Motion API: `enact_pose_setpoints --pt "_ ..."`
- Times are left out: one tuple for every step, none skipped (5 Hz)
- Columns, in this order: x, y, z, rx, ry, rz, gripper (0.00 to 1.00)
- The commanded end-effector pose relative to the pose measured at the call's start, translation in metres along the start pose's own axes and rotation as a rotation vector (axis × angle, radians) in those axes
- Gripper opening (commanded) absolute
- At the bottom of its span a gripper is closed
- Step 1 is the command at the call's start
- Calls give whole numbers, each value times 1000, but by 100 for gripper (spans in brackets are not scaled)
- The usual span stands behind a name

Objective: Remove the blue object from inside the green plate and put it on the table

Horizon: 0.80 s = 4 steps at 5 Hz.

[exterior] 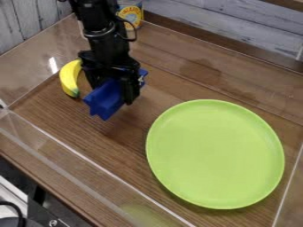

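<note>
Our gripper (110, 89) sits in the upper left of the frame, pointing down from a black arm (97, 27) that enters from the top edge. We see its dark fingers (128, 82) closed in around the top of the blue object (104, 100), so it has hold of that lump; the exact gap between the fingers is hidden by the block itself. The blue object is outside the plate, low over the table (201, 75), and we cannot tell whether its underside touches the wood or hangs just above it.

Going left to right: a clear acrylic wall (24, 53) edges the table along the left side. Next comes a yellow banana (71, 78), lying on the wood just beside the gripper and partly hidden behind it. Then the gripper with the blue object. A small yellow item (130, 15) shows behind the arm near the top edge, too hidden to name. Farther right, in the lower right of the frame, the green plate (219, 155) lies flat on the table, apart from the blue object.
</note>
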State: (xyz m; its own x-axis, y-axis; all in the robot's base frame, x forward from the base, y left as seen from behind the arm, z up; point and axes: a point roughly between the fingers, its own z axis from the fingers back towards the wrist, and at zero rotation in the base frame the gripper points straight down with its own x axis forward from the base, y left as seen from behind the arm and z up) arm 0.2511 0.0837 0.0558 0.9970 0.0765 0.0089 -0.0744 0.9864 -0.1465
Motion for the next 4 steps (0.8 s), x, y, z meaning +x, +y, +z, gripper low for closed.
enact_pose_setpoints --pt "11 0 18 22 -64 -17 100" --pt "12 -1 19 22 -66 -21 100" --pt "12 -1 20 21 -66 -24 100" --pt "12 -1 20 20 -67 -26 100"
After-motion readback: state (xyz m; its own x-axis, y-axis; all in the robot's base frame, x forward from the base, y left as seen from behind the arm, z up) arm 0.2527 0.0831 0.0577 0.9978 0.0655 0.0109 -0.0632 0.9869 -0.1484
